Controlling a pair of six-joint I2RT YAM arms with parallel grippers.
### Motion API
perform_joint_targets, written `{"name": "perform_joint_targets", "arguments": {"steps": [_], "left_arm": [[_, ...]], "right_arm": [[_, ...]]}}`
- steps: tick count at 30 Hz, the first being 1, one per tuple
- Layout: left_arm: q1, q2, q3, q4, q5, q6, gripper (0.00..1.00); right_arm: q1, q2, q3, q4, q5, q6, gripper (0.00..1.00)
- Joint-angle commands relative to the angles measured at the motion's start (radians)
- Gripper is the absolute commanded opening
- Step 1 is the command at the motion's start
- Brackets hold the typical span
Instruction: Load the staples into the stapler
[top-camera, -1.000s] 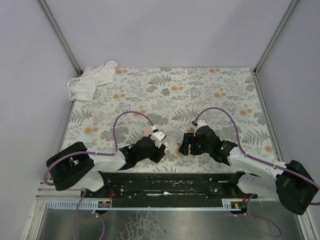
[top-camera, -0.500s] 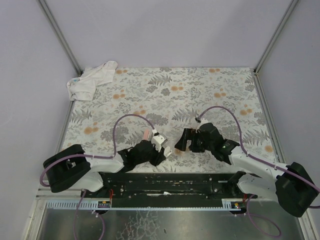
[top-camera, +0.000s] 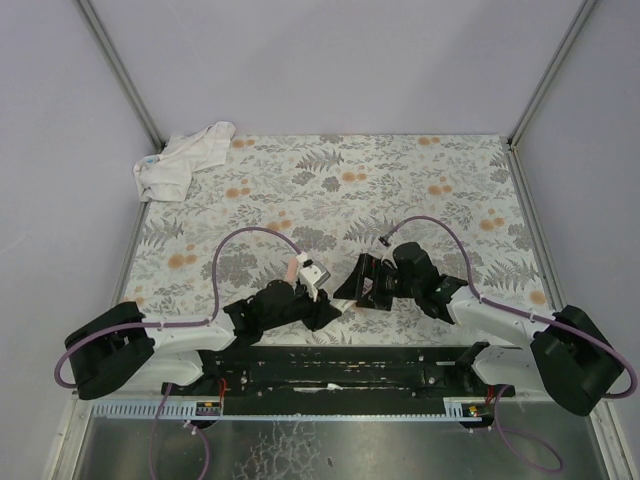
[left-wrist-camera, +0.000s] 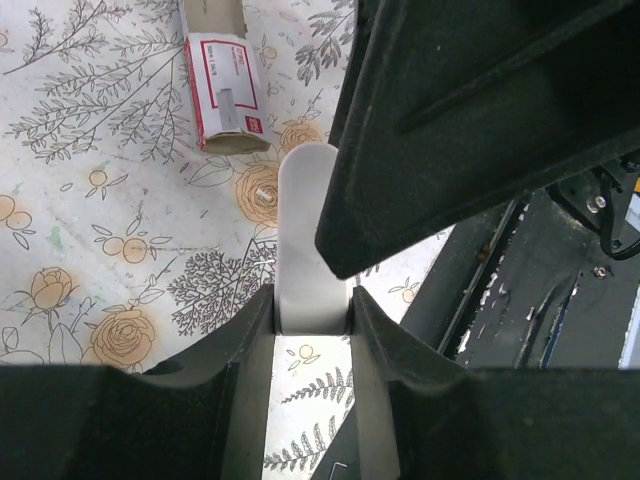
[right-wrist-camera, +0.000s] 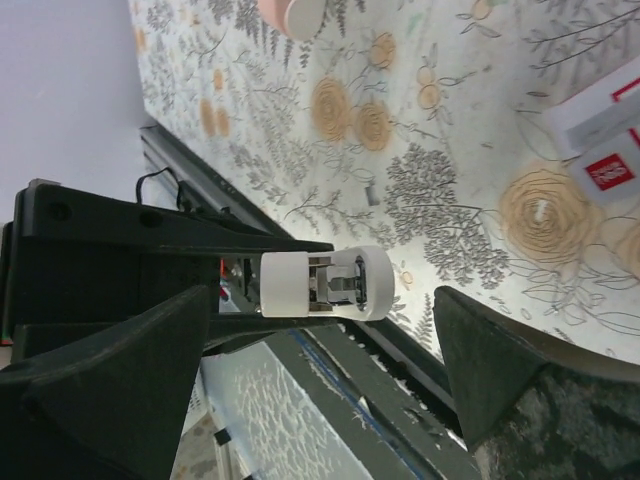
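Observation:
My left gripper (left-wrist-camera: 312, 300) is shut on the white stapler (left-wrist-camera: 310, 230), gripping its body between both fingers just above the floral cloth. In the right wrist view the stapler's (right-wrist-camera: 325, 283) open end faces the camera with metal parts inside. My right gripper (right-wrist-camera: 325, 310) is open, with one finger on each side of that end and not touching it. The staples' red and white box (left-wrist-camera: 222, 95), its pale tray sticking out, lies on the cloth beyond the stapler. It also shows in the right wrist view (right-wrist-camera: 600, 150). In the top view the grippers (top-camera: 325, 310) (top-camera: 350, 288) meet near the front edge.
A crumpled white cloth (top-camera: 185, 160) lies at the back left corner. A pink bar (right-wrist-camera: 295, 12) lies on the floral cloth (top-camera: 400, 180) near the left wrist. The black base rail (top-camera: 330, 365) runs along the near edge, just below both grippers.
The left gripper has carried the stapler to the right and nearer the front edge. The right gripper has moved left towards it, and its open fingers now straddle the stapler's end.

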Motion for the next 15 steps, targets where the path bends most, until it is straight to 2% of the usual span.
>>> {"name": "perform_joint_targets", "arguments": {"steps": [1,2,4,7,8,9,14,15], "left_arm": [[-0.009,-0.034,0.003,0.088,0.010,-0.021,0.00],[-0.010,-0.038,0.004,0.091,0.009,-0.024,0.00],[-0.011,-0.043,0.007,0.093,0.002,-0.027,0.00],[-0.014,-0.049,0.012,0.093,-0.005,-0.027,0.00],[-0.013,-0.051,0.013,0.092,-0.007,-0.027,0.00],[-0.014,-0.053,0.013,0.093,-0.008,-0.026,0.00],[-0.013,-0.047,0.015,0.086,-0.014,-0.019,0.00],[-0.013,-0.046,0.014,0.085,-0.015,-0.021,0.00]], "right_arm": [[-0.003,0.016,0.027,0.096,-0.102,0.058,0.95],[-0.004,0.022,0.024,0.108,-0.116,0.066,0.88],[-0.003,0.031,0.017,0.131,-0.143,0.078,0.66],[-0.004,0.022,0.009,0.142,-0.146,0.087,0.07],[-0.004,0.018,0.012,0.129,-0.136,0.083,0.01],[-0.003,0.015,0.013,0.119,-0.127,0.078,0.00],[-0.004,0.017,0.024,0.118,-0.122,0.065,0.00],[-0.004,0.020,0.031,0.118,-0.127,0.058,0.06]]}}
